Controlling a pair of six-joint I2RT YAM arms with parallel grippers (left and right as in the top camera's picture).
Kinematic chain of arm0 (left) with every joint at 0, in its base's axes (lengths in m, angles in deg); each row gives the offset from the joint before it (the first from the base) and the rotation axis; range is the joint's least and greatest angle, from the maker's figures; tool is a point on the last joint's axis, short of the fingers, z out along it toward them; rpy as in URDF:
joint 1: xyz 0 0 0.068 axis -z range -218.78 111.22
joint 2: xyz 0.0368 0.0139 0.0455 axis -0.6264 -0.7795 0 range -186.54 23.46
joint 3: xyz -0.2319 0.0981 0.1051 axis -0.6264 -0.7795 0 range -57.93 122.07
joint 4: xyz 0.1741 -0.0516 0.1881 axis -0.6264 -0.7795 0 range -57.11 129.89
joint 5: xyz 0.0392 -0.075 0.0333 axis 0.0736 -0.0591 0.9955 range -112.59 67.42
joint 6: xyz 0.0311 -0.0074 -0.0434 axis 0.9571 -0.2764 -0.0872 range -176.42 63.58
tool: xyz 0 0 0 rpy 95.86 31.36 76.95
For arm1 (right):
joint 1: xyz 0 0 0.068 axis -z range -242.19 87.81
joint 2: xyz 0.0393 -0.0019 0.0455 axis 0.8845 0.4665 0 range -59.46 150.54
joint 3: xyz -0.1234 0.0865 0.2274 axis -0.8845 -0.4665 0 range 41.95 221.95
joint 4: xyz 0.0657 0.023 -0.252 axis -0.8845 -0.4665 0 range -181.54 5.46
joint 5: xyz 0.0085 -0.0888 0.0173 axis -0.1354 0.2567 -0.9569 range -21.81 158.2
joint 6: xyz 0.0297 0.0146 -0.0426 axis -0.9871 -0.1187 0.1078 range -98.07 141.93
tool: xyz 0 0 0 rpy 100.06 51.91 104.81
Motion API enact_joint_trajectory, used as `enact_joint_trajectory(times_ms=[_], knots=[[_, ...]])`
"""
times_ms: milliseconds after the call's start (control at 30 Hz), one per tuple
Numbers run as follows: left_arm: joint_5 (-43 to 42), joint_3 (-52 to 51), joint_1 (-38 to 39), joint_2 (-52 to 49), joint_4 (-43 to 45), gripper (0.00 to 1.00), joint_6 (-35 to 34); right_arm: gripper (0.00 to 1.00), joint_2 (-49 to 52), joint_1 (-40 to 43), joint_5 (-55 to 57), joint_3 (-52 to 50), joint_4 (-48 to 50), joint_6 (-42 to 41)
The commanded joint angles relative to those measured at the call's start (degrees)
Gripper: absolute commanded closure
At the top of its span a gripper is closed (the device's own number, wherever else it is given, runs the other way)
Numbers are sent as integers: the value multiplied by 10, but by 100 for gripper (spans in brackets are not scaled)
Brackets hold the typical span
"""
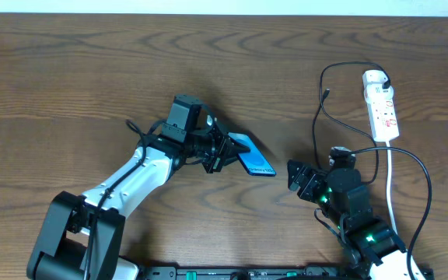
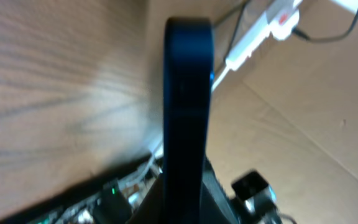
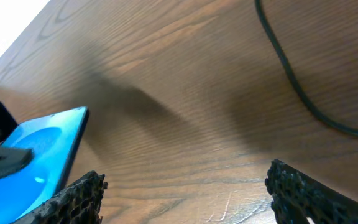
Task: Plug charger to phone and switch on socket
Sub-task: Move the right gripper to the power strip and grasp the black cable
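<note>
While the left tool [image 1: 225, 152] is clamped on the phone [image 1: 252, 155], gripping the end nearer its own arm, the phone's bright blue screen faces up at a tilt. Its free end points toward the right arm. Whether that free end touches the table [image 1: 68, 70] cannot be told. In the left wrist view the phone [image 2: 188, 87] shows edge-on, a dark blurred slab rising from between that tool's fingers.

The right tool [image 1: 296, 179] sits just beside the phone's free end and apart from it. Its 2 fingers are spread wide with nothing between them. In the right wrist view its textured fingertips [image 3: 79, 198] stand at the bottom corners with bare wood grain between them. The phone [image 3: 45, 146] lies at the left edge of that view, and 1 dark finger of the left tool crosses its screen.

The charger [image 1: 374, 77] has its rounded white plug head at the far end of the socket [image 1: 383, 113]. Its thin black cable loops over the table beyond the right tool. The small connector tip lies free, near the socket and well apart from the phone. The socket lies along the right side of the table, well apart from both tools, and its white cord [image 1: 390, 179] runs back toward the right arm.
</note>
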Motion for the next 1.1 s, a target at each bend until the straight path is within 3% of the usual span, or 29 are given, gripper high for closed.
enact_joint_trajectory(times_ms=[0,67,200,467,600,667,767,900,1067], knots=[[-104,13,-24,4,3,92,11,17,-3,3,19,1,-7,4],[-133,13,-39,4,3,93,11,15,-3,3,18,1,-13,4],[-189,13,-65,4,3,93,9,1,-3,2,17,1,-22,2],[-226,13,-76,4,3,92,9,1,-3,2,-71,1,-22,-50],[-229,13,-76,4,3,93,10,1,-3,2,-60,1,-21,-50],[-229,13,-76,4,3,93,10,20,-3,3,-17,1,-13,-49],[-229,13,-76,4,3,93,10,38,-3,3,5,4,27,19],[-228,13,-76,4,3,93,10,41,4,3,46,49,2,35],[-218,13,-76,4,3,93,10,39,78,3,127,169,-112,50]])
